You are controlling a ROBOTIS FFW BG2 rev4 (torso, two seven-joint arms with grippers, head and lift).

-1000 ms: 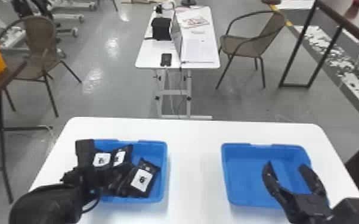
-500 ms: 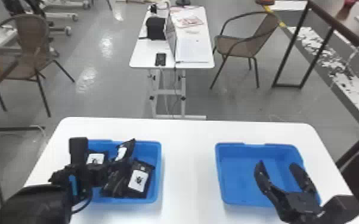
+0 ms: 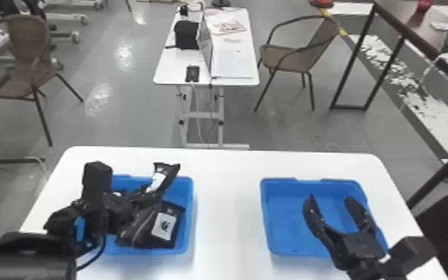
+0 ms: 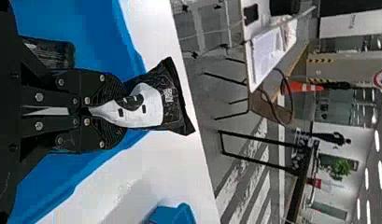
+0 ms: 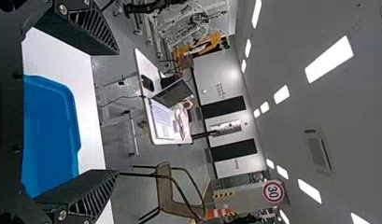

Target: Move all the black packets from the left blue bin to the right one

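As the head view shows, raised packet (image 3: 157,182): over the left blue bin (image 3: 189,223), long axis leaning far and right.
Right blue bin (image 3: 284,227): right of it, nearer the right gripper (image 3: 330,200).
Left gripper (image 4: 115,112), left wrist view: narrow, holding the packet.
Right gripper, right wrist view: wide.

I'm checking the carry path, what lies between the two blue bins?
Just bare white tabletop lies between the left blue bin and the right blue bin, in the head view.
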